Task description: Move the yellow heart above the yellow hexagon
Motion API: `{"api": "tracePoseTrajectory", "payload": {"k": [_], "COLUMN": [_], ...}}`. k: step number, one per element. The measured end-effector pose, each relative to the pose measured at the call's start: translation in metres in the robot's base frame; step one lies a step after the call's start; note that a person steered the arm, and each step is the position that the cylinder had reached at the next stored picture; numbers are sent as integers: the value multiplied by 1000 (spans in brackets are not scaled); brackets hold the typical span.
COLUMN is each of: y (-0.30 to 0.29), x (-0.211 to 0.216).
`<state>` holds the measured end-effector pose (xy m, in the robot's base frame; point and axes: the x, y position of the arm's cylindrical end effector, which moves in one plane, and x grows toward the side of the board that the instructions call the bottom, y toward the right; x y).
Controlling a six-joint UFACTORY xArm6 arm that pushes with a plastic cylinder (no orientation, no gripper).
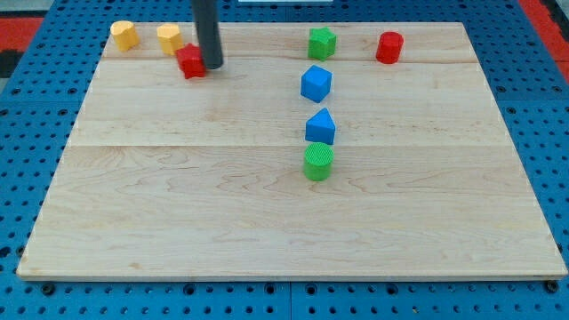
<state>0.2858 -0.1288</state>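
- The tip (211,65) of the dark rod rests on the table (178,213) near the view's top left, touching or just beside the right side of a red block (190,61).
- There is no hand on this arm: the rod is a plain stick, so nothing opens or closes, and it holds nothing.
- Two yellow blocks lie at the view's top left. One yellow block (170,39) sits just up and left of the red block, close to the rod; the other yellow block (124,35) lies further left, near the table's corner.
- Which of the two is the heart and which the hexagon cannot be made out for sure from this view.
- Both yellow blocks lie to the left of the tip, with the red block between the tip and the nearer one.
- A green block (322,43) and a red cylinder (389,47) stand along the top edge, to the view's right.
- Down the middle run a blue block (316,84), a second blue block (321,127) and a green cylinder (318,162), the last two touching or nearly so.
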Motion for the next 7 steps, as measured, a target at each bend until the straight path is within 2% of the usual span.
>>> {"api": "tracePoseTrajectory", "payload": {"k": [1,2,3,4,5,6,7], "y": [-32,-41,-135,-144,-118,-148,-175], "x": [0,45,48,2,-27,-43,-33]}}
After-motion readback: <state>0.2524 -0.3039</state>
